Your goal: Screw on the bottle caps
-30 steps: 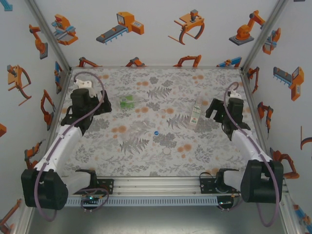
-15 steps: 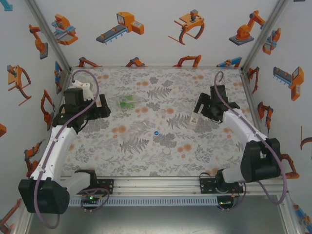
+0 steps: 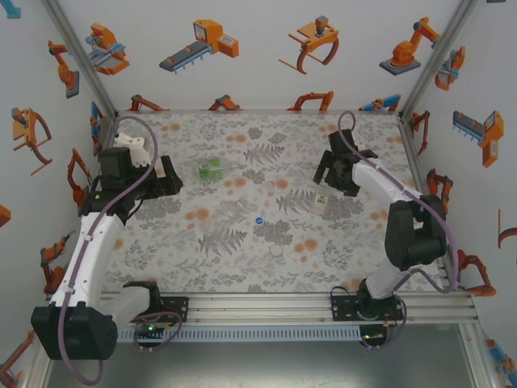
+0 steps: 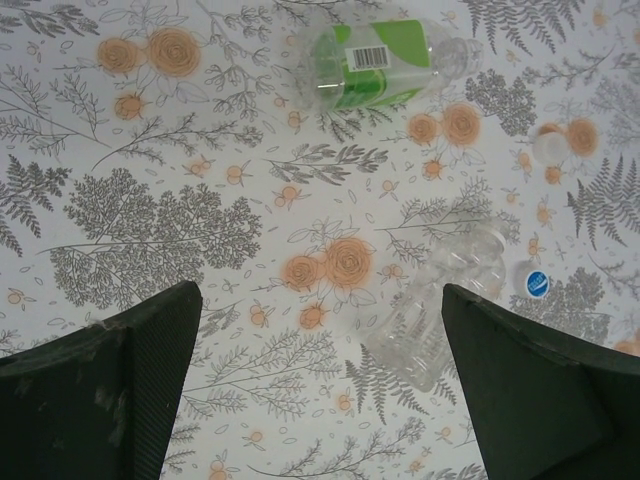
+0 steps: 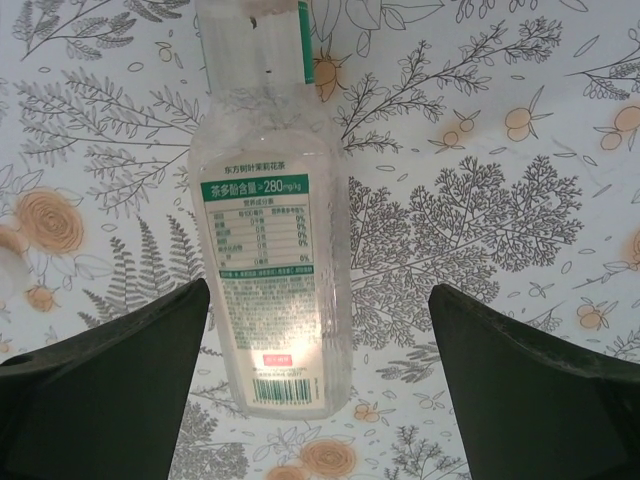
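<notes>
the right gripper (image 3: 327,179) hangs over the white-label bottle (image 3: 322,196), which lies on its side on the right half of the patterned table (image 3: 242,267). seen from the right wrist, this bottle (image 5: 270,250) runs straight away from the gripper (image 5: 318,290), barcode end nearest. its long axis crosses the line on which the jaws close, and it sits nearer the left finger than the right. the jaws stand wider than the bottle and hold nothing.

the left gripper (image 3: 170,178) is fully open and empty. it is the nearer one to the green-label bottle (image 3: 212,169), which lies on its side ahead of it, crosswise in the left wrist view (image 4: 375,62).

the blue cap (image 3: 258,219) and the pale cap (image 3: 276,251) rest on the table between the arms, apart from both bottles.

the white-label bottle's neck is cut off at the top of the right wrist view, and the gripper covers its far end from above, so its mouth cannot be judged. a clear ribbed shape (image 4: 440,310) beside the blue cap (image 4: 536,281) looks like an unlabelled bottle but is hard to make out.
</notes>
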`<state>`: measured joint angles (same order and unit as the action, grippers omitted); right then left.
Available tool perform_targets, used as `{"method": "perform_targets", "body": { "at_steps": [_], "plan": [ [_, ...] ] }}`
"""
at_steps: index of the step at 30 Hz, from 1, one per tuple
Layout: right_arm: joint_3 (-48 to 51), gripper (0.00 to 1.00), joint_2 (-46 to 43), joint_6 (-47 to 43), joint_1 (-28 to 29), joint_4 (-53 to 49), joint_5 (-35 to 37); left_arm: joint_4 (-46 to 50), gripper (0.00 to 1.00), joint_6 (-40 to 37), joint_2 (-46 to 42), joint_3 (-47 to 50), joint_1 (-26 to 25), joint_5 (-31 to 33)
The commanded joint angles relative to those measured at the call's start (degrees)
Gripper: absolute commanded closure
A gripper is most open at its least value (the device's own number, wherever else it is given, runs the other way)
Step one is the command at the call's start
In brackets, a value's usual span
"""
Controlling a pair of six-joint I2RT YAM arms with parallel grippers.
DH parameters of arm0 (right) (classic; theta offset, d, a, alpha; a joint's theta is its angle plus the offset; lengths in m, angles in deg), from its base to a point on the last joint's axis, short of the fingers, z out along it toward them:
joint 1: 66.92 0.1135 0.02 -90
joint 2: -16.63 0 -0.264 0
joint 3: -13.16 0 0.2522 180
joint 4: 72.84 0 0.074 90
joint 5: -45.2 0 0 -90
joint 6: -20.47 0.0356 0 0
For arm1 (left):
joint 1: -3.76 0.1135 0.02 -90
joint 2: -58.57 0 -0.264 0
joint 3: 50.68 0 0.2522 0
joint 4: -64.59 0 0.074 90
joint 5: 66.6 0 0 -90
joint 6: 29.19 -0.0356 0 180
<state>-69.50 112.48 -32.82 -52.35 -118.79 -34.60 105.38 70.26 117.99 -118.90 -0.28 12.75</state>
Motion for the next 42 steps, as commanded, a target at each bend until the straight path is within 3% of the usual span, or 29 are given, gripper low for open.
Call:
{"method": "perform_targets", "body": {
  "at_steps": [1,23,42],
  "plan": [
    [-2.11,0.17,2.01,1.19,0.73,-1.95,1.61,0.65,0.02,0.86,-1.32,0.14,0.34,-2.71],
    [-8.65,0.17,5.95,-0.27,1.93,-4.8,4.44,0.54,0.03,3.96,-2.78,1.72,-0.89,-6.81],
    [-7.6,0.2,13.07,-3.25,1.95,0.41,0.97,1.74,0.03,1.81,1.53,0.6,-2.8,-2.1]
  ]
}}
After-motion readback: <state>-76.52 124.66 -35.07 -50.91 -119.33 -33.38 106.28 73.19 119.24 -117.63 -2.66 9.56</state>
